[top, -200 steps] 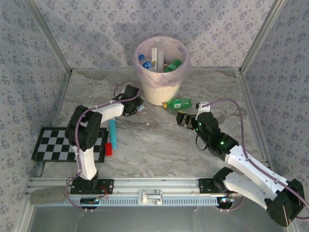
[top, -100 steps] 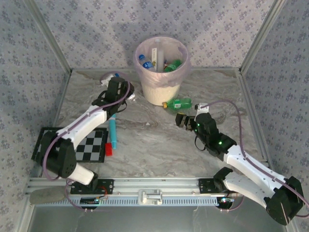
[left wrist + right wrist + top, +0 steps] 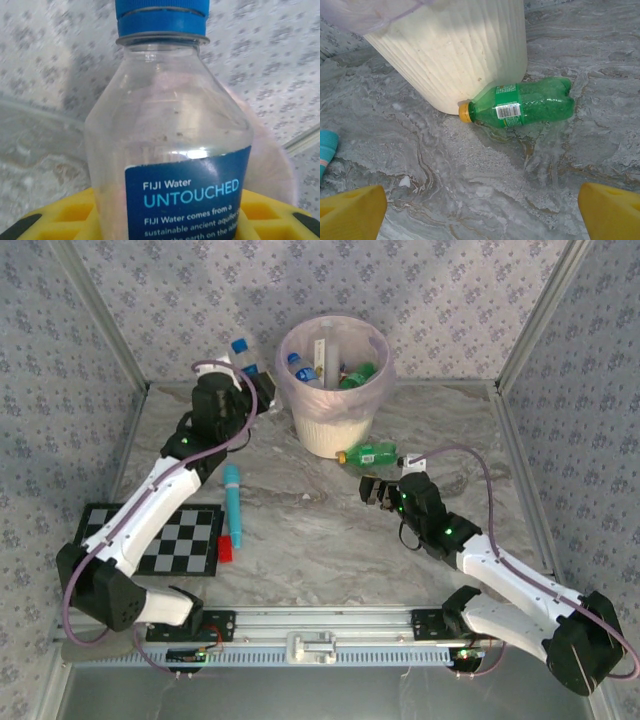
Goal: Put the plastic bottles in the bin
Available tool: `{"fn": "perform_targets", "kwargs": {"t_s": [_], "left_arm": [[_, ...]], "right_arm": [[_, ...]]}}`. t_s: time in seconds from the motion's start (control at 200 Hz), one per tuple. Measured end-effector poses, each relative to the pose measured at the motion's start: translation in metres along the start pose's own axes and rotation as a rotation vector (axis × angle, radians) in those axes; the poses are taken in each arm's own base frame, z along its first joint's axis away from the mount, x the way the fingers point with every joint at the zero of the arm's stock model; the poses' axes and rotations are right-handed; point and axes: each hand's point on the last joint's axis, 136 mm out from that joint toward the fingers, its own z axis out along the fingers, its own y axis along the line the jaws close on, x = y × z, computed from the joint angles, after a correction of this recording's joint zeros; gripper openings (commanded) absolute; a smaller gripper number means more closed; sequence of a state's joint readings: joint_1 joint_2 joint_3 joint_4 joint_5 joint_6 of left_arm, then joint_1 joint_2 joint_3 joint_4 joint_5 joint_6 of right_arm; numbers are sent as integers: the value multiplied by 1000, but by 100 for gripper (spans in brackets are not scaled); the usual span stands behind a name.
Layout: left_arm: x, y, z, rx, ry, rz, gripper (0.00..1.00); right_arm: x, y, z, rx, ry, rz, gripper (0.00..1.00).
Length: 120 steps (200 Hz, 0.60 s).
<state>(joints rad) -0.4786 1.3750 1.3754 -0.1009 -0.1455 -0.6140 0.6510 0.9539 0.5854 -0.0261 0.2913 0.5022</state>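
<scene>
The left arm has swung up off the table over the last second. Its left gripper (image 3: 256, 388) now hangs just left of the round cream bin lined with a pink bag (image 3: 334, 430). It is clamped around the lower body of a clear plastic bottle with a blue cap and blue label (image 3: 244, 353), which stands upright above the yellow fingers (image 3: 55, 220). The right gripper (image 3: 372, 487) has barely shifted. Its jaws are spread wide with nothing between them, aimed at a green plastic bottle with a yellow cap (image 3: 530, 105). That one lies on the grey marbled table (image 3: 300, 530), its cap end touching the bin's wall. Several bottles already sit inside the bin. I'd say the clear bottle is not yet over the rim, so let go here it would drop outside. Held so low, it could also tip, or clip the rim while crossing. The green one looks apt to roll if nudged.
</scene>
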Motion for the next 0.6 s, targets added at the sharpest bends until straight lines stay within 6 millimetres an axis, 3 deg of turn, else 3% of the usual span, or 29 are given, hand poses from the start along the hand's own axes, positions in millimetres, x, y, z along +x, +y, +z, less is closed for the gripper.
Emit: {"fn": "perform_targets", "kwargs": {"t_s": [0.12,0.25,0.455,0.6], "left_arm": [[-23,-32,8,89,-18,67,43],[-33,-59,31,159,12,139,43],[-20,-82,80,216,125,214,43],[6,-89,110,231,222,257,43]], "right_arm": [[0,0,0,1,0,6,100],[1,0,0,2,2,6,100],[2,-1,0,4,8,5,100],[4,-1,0,6,14,5,100]]}}
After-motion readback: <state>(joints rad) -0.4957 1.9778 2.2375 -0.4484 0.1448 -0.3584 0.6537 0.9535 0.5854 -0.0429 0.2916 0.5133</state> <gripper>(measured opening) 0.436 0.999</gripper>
